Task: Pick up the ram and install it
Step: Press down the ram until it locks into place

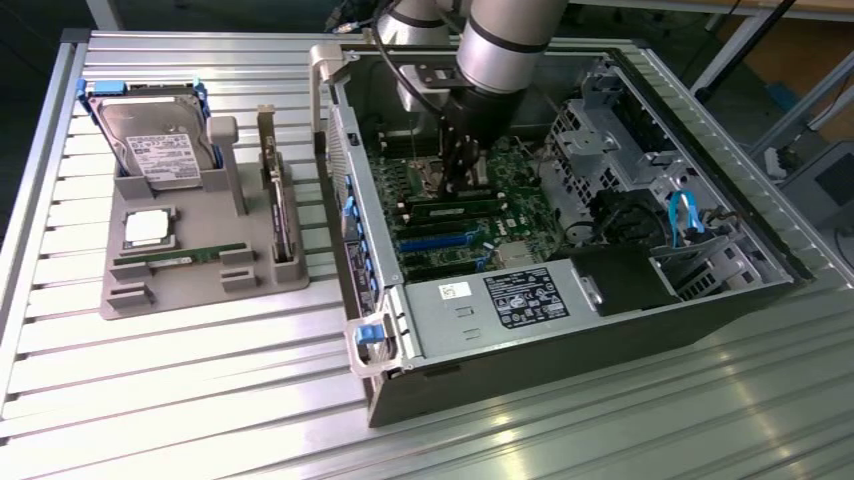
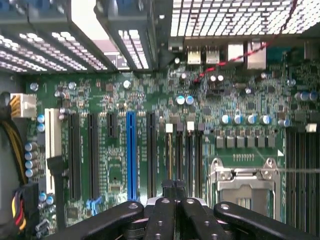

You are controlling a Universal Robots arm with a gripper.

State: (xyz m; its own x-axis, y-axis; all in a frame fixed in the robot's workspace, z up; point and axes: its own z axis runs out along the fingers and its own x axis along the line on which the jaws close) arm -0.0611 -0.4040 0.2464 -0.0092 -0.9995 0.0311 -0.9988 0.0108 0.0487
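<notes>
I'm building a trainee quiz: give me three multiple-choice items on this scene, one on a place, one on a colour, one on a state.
1. The silver hard drive stands in: A a grey plastic tray; B a cardboard box; C a drawer.
2. The coloured long slot among black ones on the green motherboard is: A red; B blue; C yellow.
3. The gripper is: A wide open; B shut; C clamping the hard drive.
A, the tray cradles it; B, plainly blue; B, its fingers meet.
</notes>
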